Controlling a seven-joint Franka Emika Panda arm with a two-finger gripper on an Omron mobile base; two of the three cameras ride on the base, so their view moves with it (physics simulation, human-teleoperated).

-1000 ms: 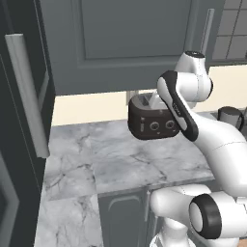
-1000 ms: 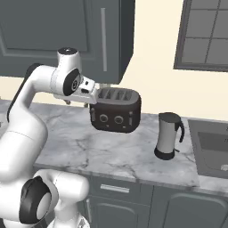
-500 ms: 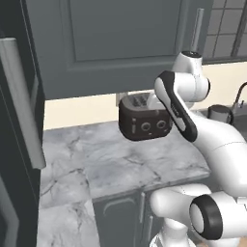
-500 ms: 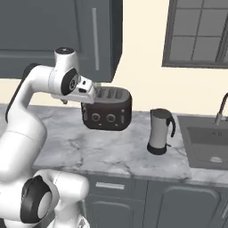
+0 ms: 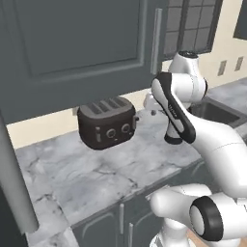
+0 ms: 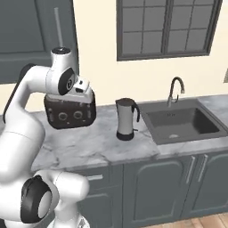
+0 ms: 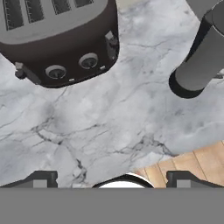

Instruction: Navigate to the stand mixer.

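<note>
A home kitchen was shown, rendered rather than filmed. A grey-veined marble countertop (image 6: 102, 147) was run along a cream wall, with dark grey base cabinets (image 6: 156, 187) fitted with slim bar handles below it. Dark grey wall cabinets (image 5: 77, 43) were hung above. A dark toaster (image 5: 106, 123) with knobs and top slots was set on the counter, and a slim grey jug (image 6: 126, 119) with a handle was stood just beside a recessed sink (image 6: 185, 124) with a curved tap (image 6: 176, 89). A dark-framed, multi-pane window (image 6: 167, 26) was placed above the sink. Wooden flooring (image 7: 192, 164) was seen below the counter edge.
</note>
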